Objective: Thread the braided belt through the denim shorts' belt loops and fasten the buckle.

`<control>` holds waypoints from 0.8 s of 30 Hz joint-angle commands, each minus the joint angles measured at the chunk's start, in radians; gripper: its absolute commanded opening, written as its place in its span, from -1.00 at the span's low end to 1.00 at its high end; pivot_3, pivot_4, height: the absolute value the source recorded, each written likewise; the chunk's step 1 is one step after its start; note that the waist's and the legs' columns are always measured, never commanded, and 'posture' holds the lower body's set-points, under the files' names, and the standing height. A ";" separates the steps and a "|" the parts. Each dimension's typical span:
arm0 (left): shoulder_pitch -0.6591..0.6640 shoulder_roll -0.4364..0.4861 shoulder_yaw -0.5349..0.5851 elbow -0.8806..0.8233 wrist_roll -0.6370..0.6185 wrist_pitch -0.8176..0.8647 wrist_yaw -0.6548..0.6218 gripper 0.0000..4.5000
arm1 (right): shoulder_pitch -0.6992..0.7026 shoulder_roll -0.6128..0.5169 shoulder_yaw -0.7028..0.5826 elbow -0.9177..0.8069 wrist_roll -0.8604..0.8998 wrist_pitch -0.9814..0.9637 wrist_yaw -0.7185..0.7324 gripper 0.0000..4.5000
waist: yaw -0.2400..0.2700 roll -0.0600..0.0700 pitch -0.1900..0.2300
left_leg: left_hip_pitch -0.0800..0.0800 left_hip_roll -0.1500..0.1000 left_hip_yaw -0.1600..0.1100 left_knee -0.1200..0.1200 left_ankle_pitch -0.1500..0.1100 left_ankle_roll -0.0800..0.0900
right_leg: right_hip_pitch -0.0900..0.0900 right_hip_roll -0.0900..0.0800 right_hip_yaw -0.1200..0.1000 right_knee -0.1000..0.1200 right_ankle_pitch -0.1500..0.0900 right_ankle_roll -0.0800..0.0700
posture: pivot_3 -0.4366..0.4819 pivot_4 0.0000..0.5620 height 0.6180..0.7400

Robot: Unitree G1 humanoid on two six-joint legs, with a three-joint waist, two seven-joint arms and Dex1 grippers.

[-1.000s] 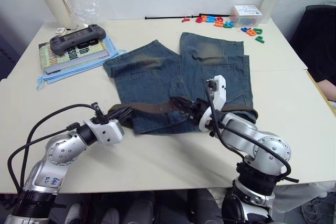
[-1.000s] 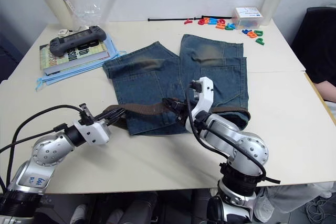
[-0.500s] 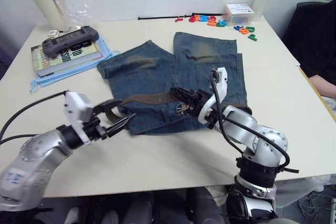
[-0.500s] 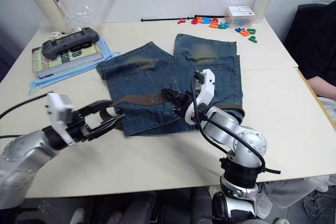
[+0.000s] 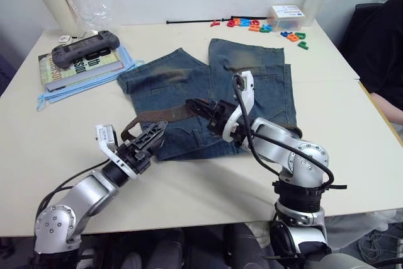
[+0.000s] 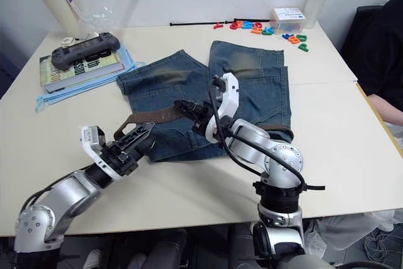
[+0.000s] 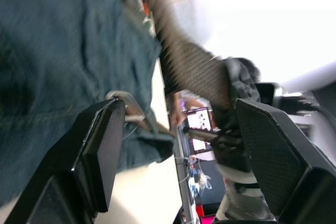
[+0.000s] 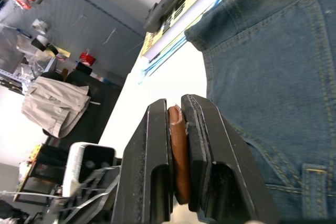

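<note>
Left eye view: the braided belt (image 5: pixel 165 114) lies across the waistband of the denim shorts (image 5: pixel 252 86), a bend of it curling off the shorts toward 9 o'clock. The right gripper (image 5: pixel 198 106) is clenched on the strap near the waistband's middle; the right wrist view shows brown strap pinched between its fingers. The left gripper (image 5: pixel 154 135), jaws spread and empty, hovers by the bend. Threading appears under way. Next, the left gripper probably must close on the strap near the bend.
</note>
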 commanded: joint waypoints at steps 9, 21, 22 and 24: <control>-0.069 -0.148 0.091 -0.040 -0.017 -0.029 0.068 0.64 | -0.015 -0.040 0.029 -0.022 0.069 -0.031 0.008 -1.00 | 0.005 0.000 0.000 | 0.000 0.001 0.000 0.001 0.000 -0.001 | 0.000 0.000 0.000 0.000 0.000 -0.001 | -0.05 -0.47 -0.41; -0.094 -0.163 0.108 0.004 -0.017 0.018 0.065 0.19 | -0.015 -0.059 0.055 -0.034 0.094 -0.043 -0.003 -1.00 | 0.005 0.000 0.000 | 0.000 0.000 0.000 0.001 0.000 -0.001 | 0.000 0.000 -0.001 0.000 0.000 -0.001 | -0.05 -0.47 -0.41; -0.095 -0.161 0.108 0.007 -0.017 0.022 0.060 0.06 | -0.014 -0.060 0.056 -0.035 0.095 -0.043 -0.005 -1.00 | 0.005 0.000 0.000 | 0.000 0.001 0.000 0.001 0.000 -0.001 | 0.000 0.000 -0.001 0.000 0.000 -0.001 | -0.05 -0.47 -0.41; -0.096 -0.159 0.109 0.015 -0.017 0.029 0.055 -0.22 | -0.013 -0.064 0.058 -0.038 0.099 -0.043 -0.008 -1.00 | 0.005 0.000 0.000 | 0.000 0.001 0.000 0.001 0.000 -0.001 | 0.000 0.000 -0.001 0.000 0.000 -0.001 | -0.05 -0.47 -0.41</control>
